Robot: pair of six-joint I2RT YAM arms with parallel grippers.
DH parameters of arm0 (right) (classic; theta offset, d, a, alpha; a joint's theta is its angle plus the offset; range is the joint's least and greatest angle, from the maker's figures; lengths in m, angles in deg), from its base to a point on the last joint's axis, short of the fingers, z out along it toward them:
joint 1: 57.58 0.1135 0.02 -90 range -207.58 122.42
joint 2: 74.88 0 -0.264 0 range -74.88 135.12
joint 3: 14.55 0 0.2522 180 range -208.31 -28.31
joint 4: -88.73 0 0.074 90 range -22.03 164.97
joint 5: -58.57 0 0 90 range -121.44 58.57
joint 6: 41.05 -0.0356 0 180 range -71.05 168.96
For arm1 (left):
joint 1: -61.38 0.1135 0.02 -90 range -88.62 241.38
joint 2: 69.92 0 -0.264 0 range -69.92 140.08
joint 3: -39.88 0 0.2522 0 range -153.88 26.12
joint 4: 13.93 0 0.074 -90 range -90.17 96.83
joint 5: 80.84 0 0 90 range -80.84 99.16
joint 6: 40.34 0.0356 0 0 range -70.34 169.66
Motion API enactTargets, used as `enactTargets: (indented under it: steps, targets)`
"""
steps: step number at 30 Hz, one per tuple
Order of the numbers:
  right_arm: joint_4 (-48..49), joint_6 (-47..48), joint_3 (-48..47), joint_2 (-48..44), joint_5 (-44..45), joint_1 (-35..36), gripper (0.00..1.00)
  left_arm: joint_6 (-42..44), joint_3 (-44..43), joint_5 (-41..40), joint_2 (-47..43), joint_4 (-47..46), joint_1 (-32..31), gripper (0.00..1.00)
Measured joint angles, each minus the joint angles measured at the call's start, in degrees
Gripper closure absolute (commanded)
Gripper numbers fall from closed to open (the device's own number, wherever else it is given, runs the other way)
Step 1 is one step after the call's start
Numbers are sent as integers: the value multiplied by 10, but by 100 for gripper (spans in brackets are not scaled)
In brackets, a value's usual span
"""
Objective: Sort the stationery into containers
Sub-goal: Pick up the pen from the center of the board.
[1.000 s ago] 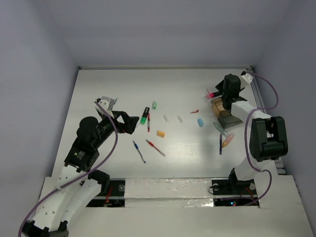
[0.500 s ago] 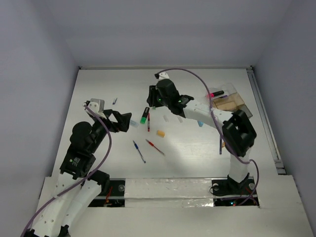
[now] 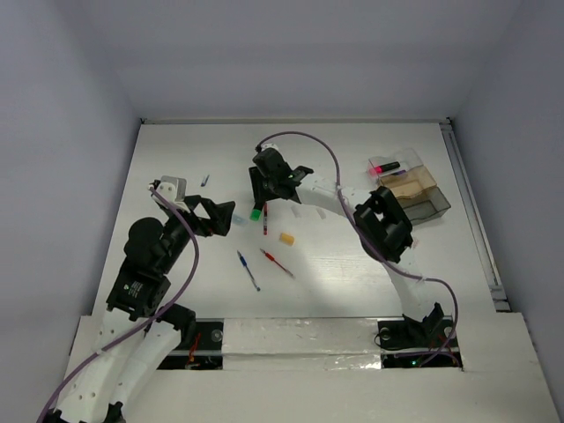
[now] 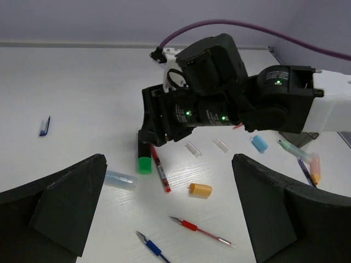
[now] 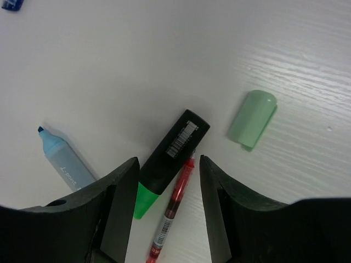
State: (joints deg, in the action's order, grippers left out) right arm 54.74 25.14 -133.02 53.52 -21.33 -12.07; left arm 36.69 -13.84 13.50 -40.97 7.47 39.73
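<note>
Top: right end effector [image 3: 261, 199] sits over the green highlighter [image 3: 254, 213] on the bench [image 3: 352, 264]; container [image 3: 434, 201] well apart, far right.
Left wrist: left end effector [image 4: 175, 213] wide open — nothing in it.
Right wrist: jaws parted, straddling highlighter and red pen [image 5: 173, 211] — apparently not clamped.

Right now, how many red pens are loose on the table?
2. One red pen lies right beside the green highlighter; the other red pen lies nearer the arm bases, beside the blue pen. The right arm may hide more.
</note>
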Motion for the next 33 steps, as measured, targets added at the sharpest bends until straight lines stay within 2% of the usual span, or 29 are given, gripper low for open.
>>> enactTargets:
  steps: [17,25,28,33]
  targets:
    - [-53,-2,-107,82,32,17,41,0,0,1,-8,0,-14,1]
    - [-69,1,-115,100,60,19,40,0,0,1,-11,0,-19,1]
    - [-72,1,-115,101,61,19,41,0,0,1,-11,0,-19,1]
    - [-72,1,-115,102,61,19,50,0,0,1,-11,0,-19,1]
